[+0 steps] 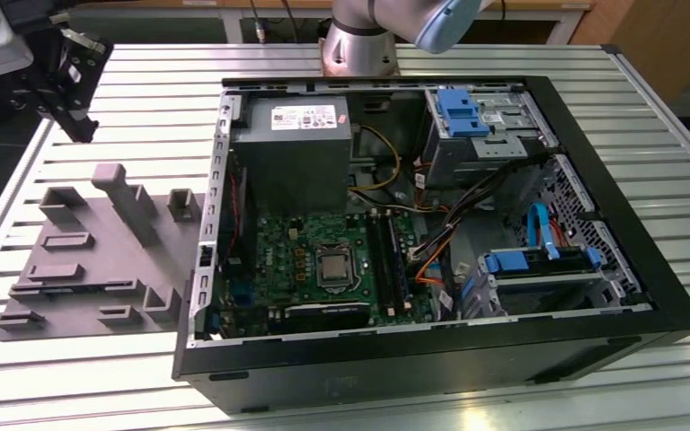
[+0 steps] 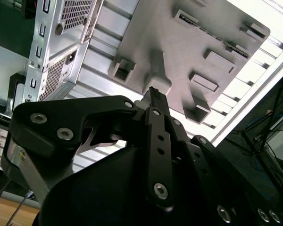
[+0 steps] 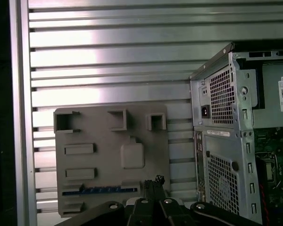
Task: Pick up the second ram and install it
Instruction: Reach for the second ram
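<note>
The second ram is a thin dark strip with a bluish edge. It stands on its long side in the long slot that runs beside one edge of the grey holder, on the side away from the holder's row of three upright pockets. Its long axis follows that edge: one end points at the perforated back panel of the computer case, which stands just beside the holder, and the other end points away from it. In the exterior view we see the same strip low in the holder, with nothing touching it. We judge the pick-up has not begun and the work is at the approach. The gripper hangs above the holder and well apart from it, with its fingers drawn together on nothing. As we read it, a grasp calls for the fingers to be parted, turned so they close across the stick's two flat faces, and centred along its length, so that it lifts straight out of the slot. The motherboard lies inside the case, on the far side of that panel from the holder. We cannot tell from here which of its slots are filled.
</note>
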`<state>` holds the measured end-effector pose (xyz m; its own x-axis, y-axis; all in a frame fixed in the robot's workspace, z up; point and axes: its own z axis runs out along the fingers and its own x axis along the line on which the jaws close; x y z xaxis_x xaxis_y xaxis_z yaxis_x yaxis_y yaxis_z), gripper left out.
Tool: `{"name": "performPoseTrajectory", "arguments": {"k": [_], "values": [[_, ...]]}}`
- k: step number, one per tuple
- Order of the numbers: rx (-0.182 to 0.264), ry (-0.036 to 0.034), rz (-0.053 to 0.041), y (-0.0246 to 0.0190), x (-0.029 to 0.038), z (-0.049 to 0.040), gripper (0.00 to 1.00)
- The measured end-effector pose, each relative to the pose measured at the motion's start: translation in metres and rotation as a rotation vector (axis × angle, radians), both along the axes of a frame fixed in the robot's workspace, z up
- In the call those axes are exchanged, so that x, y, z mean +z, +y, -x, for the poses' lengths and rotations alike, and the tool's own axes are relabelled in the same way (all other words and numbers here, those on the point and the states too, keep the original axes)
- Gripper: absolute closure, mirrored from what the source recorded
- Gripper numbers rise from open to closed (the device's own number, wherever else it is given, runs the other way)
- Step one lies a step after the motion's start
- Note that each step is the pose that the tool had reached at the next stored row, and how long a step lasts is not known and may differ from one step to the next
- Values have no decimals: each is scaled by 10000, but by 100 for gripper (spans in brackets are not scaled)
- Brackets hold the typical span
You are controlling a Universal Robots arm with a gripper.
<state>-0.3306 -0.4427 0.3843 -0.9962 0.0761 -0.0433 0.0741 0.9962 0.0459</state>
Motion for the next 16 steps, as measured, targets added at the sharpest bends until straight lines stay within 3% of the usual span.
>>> {"name": "performPoseTrajectory", "arguments": {"k": [16], "values": [[-1,0,0,-17,-4,49,89]]}}
